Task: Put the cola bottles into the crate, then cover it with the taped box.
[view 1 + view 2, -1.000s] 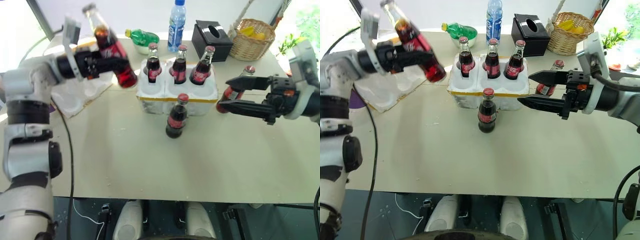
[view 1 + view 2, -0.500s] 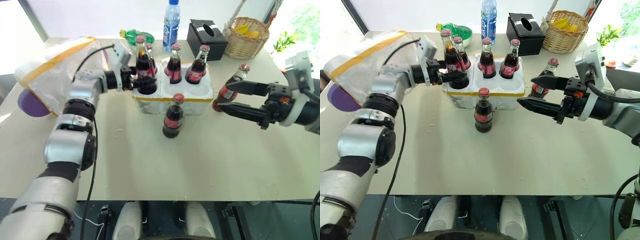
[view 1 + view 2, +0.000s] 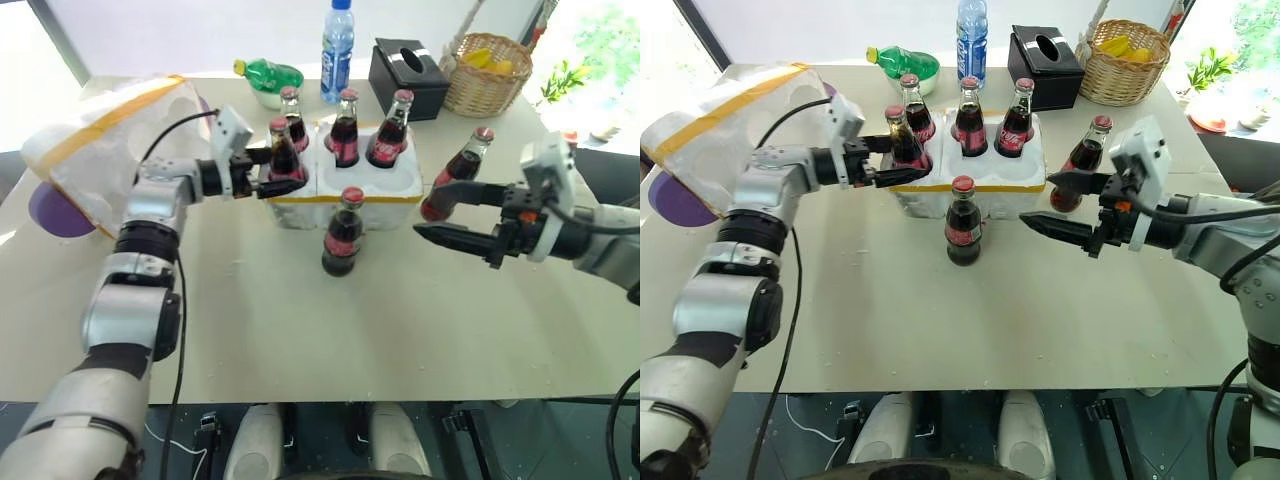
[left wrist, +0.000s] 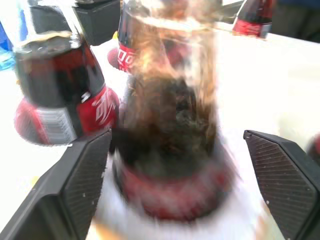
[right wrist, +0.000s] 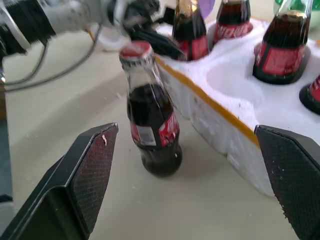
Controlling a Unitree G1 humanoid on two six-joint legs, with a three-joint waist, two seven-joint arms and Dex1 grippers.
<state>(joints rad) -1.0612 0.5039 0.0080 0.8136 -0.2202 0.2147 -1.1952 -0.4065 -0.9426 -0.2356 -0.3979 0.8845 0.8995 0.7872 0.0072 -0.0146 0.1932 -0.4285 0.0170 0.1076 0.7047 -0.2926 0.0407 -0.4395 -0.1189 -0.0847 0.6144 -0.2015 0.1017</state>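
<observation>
On the beige desk (image 3: 250, 310), the low white styrofoam crate (image 3: 345, 190) with a yellow tape band held four small glass cola bottles with red labels: three along its far row (image 3: 346, 128) and one in the near left well (image 3: 282, 152). The left claw (image 3: 285, 170) sat at that bottle, its black fingers (image 4: 75, 190) spread apart on either side of the glass, not clamping it. A fifth cola bottle (image 3: 343, 233) stood on the desk just in front of the crate, and a sixth (image 3: 455, 172) stood near the crate's right side. The right claw (image 3: 445, 212) hovered wide open and empty near that bottle. The large white taped box (image 3: 110, 135) lay at the far left.
</observation>
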